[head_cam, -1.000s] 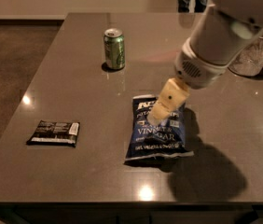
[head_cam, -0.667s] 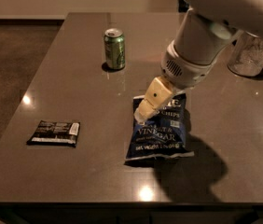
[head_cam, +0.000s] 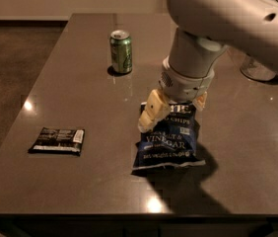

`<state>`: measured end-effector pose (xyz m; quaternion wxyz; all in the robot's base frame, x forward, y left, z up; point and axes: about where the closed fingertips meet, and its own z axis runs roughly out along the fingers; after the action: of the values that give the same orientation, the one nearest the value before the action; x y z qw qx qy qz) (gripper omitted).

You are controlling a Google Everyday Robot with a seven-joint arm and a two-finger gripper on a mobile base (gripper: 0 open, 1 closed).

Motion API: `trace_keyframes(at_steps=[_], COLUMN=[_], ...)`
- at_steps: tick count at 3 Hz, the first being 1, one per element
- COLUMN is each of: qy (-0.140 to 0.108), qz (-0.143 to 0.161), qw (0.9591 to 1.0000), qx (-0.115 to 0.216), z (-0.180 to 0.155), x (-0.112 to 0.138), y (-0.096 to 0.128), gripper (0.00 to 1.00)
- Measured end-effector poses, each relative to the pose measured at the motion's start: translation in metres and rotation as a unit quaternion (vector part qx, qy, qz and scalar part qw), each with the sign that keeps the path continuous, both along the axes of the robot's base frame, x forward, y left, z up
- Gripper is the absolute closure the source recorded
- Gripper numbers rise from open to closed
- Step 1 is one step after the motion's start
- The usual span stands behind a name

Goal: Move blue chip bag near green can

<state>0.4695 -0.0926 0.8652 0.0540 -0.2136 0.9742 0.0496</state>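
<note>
The blue chip bag (head_cam: 168, 142) lies flat on the dark table (head_cam: 80, 98), right of centre, with its white "Vinegar" lettering facing me. The green can (head_cam: 121, 51) stands upright at the back left, well apart from the bag. My gripper (head_cam: 174, 110) is low over the bag's far end. Its cream fingers (head_cam: 150, 114) stand apart, one at each side of the bag's top edge. The arm's big white body hides the very top of the bag.
A flat black packet (head_cam: 57, 140) lies at the front left. A clear glass container (head_cam: 257, 68) stands at the back right, partly behind the arm. The table's front edge (head_cam: 129, 214) runs close below the bag.
The arm has swung left and come down over the bag's top end, so the fingers now straddle it. The bag, the can and the packet have not moved.
</note>
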Motion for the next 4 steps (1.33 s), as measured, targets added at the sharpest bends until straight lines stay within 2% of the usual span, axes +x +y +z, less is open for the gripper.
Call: trace_keyframes(at_steps=[1,2,3,4], qy=[0.019,0.024,0.005,-0.025], qz=[-0.027,-0.033,-0.013,0.032], qw=[0.9994,0.9991,0.9999,0.9991], qx=[-0.009,-0.014,-0.007,0.010], z=[-0.008,-0.006,0.012,0.032], x=[-0.002,-0.001,0.015,0.044], y=[0.001,0.003,0.014,0.035], gripper=[0.39,0.61,0.85,1.00])
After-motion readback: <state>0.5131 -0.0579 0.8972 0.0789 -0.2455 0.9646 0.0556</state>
